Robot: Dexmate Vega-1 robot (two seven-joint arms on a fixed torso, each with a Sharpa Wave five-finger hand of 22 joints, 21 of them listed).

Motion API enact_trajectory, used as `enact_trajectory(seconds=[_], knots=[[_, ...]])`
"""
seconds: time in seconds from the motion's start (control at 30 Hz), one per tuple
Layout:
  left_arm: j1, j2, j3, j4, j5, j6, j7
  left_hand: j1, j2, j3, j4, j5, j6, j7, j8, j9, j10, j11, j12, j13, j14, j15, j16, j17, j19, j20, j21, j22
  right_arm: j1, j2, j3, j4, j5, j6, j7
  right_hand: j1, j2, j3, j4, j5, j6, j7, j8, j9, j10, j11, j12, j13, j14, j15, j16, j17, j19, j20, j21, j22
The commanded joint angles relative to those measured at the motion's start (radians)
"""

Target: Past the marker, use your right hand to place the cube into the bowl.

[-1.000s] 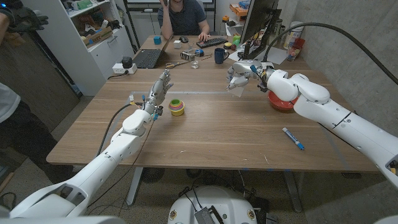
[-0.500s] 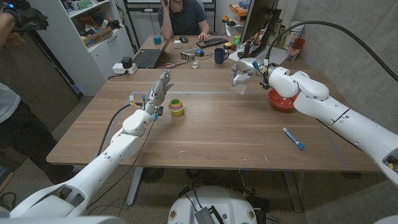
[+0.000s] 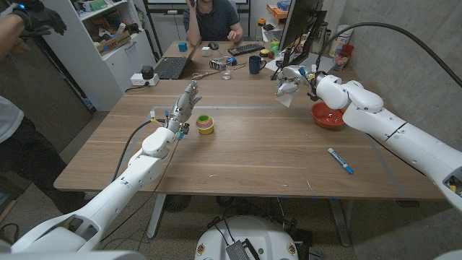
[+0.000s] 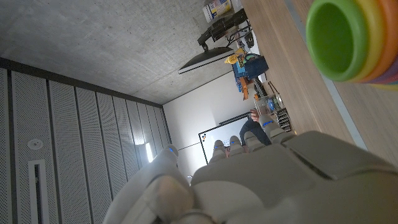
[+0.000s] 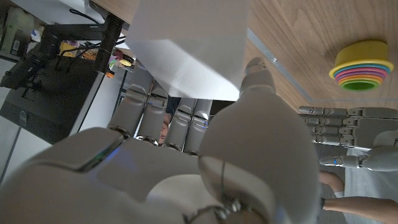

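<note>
My right hand (image 3: 291, 81) holds a white cube (image 3: 284, 98) in the air, just left of the red bowl (image 3: 328, 116) and a little beyond it. In the right wrist view the cube (image 5: 186, 43) sits pinched between the thumb and the fingers (image 5: 155, 118). A blue marker (image 3: 340, 160) lies on the table on the near side of the bowl. My left hand (image 3: 184, 108) stands with its fingers straight and apart, holding nothing, just left of a stack of coloured cups (image 3: 206, 123).
The cup stack (image 4: 348, 37) (image 5: 362, 65) stands mid-table. Behind the table is a desk with a laptop (image 3: 172, 67), a keyboard (image 3: 247, 49), a mug (image 3: 255, 65) and a monitor (image 3: 299, 29). A person (image 3: 213, 18) sits there; another person (image 3: 14, 137) stands at the left edge.
My right hand has carried the cube to the right and slightly away from me, closer to the bowl. The left hand and the cups have not moved.
</note>
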Motion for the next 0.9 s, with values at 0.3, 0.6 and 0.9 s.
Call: enact_trajectory(seconds=[0.3, 0.6, 0.9], knots=[[-0.007, 0.001, 0.001, 0.009, 0.0, 0.002, -0.007, -0.005, 0.001, -0.004, -0.003, 0.004, -0.002, 0.003, -0.001, 0.003, -0.014, 0.007, 0.004, 0.003, -0.05, 0.007, 0.006, 0.004, -0.004, -0.002, -0.006, 0.003, 0.026, -0.021, -0.006, 0.066, 0.044, -0.078, -0.016, 0.28, 0.266, 0.002, 0.008, -0.002, 0.018, -0.001, 0.009, 0.005, 0.014, 0.005, 0.004, 0.007, 0.211, -0.282, 0.006, 0.007, 0.037, -0.165, 0.01, -0.001], [-0.006, 0.005, -0.002, 0.006, 0.001, 0.005, -0.003, -0.005, 0.001, -0.005, -0.003, 0.004, -0.003, 0.001, -0.001, 0.003, -0.014, 0.005, 0.004, 0.003, -0.051, 0.007, 0.006, 0.004, -0.004, -0.002, -0.007, 0.003, 0.024, -0.037, -0.001, 0.08, 0.064, -0.113, -0.031, 0.282, 0.266, 0.001, 0.011, -0.003, 0.023, 0.001, 0.012, 0.004, 0.018, 0.007, 0.003, 0.007, 0.215, -0.282, 0.006, 0.011, 0.04, -0.166, 0.015, -0.004], [-0.008, 0.004, -0.004, 0.011, -0.004, 0.001, -0.008, -0.006, 0.001, -0.005, -0.003, 0.005, -0.001, 0.003, -0.001, 0.003, -0.014, 0.005, 0.004, 0.003, -0.051, 0.007, 0.006, 0.004, -0.004, -0.002, -0.007, 0.003, 0.016, -0.062, 0.006, 0.076, 0.069, -0.149, -0.055, 0.284, 0.265, 0.0, 0.012, -0.003, 0.024, 0.002, 0.013, 0.005, 0.019, 0.003, 0.003, 0.009, 0.216, -0.282, 0.005, 0.013, 0.039, -0.165, 0.017, -0.008]])
